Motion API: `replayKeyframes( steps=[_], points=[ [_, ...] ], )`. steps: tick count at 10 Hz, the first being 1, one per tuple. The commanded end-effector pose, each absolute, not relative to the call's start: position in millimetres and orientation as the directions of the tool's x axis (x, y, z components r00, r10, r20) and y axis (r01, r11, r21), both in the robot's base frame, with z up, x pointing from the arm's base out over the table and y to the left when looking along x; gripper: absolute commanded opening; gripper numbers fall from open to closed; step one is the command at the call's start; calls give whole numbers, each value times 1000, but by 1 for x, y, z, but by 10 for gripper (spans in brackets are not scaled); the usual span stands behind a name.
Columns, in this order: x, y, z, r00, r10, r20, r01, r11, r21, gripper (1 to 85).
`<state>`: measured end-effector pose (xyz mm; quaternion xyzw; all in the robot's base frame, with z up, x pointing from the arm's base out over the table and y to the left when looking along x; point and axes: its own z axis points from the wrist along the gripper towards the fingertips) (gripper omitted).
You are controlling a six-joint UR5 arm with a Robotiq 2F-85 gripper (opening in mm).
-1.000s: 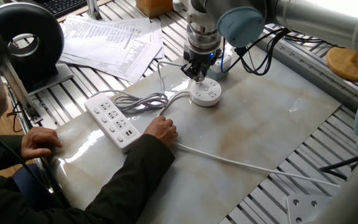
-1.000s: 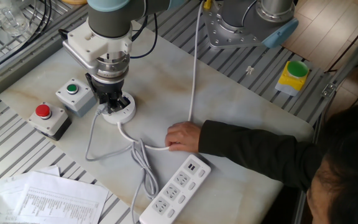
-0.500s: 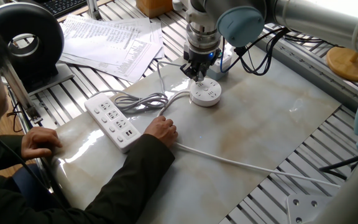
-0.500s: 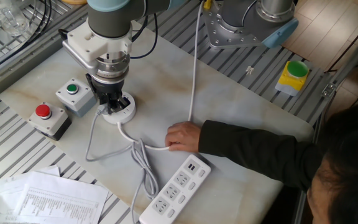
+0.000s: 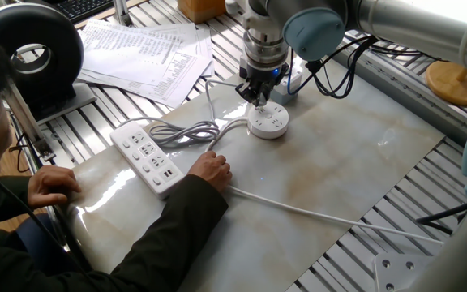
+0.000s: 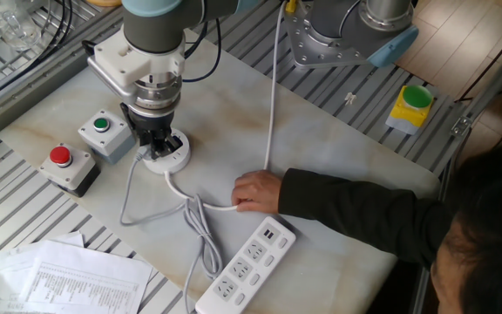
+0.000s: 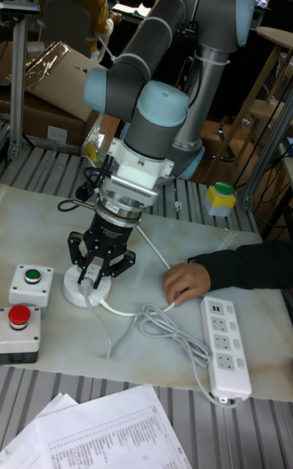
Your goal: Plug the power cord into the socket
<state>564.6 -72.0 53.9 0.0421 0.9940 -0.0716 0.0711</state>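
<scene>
The round white socket [image 5: 270, 122] [image 6: 172, 160] [image 7: 87, 295] lies on the marble slab. My gripper [image 5: 254, 96] [image 6: 154, 143] [image 7: 93, 272] hangs straight over it, fingers shut on the pale plug of the power cord [image 5: 191, 133], with the plug low at the socket's top face. Whether the pins are seated is hidden by the fingers. The thin grey cord [image 6: 130, 187] [image 7: 99, 327] runs from the gripper through a looped bundle [image 6: 201, 224] to the long white power strip [image 5: 146, 156] [image 6: 245, 266] [image 7: 225, 348].
A person's hand [image 5: 212, 169] [image 6: 256, 190] [image 7: 186, 282] presses down the socket's thicker white cable. Green [image 6: 102, 132] and red [image 6: 61, 163] button boxes sit left of the socket. Papers [image 5: 145, 49], a yellow box [image 6: 410, 105] and my own base [image 6: 345, 37] ring the slab.
</scene>
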Motion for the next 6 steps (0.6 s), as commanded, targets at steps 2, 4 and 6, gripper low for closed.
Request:
replayKeyframes(
  steps=[2,4,6],
  points=[
    [564,-70,52,-985,95,-147,113,986,-122,10],
    [565,-71,51,-984,93,-149,112,986,-122,10],
    [565,-70,50,-984,93,-150,112,986,-122,10]
  ],
)
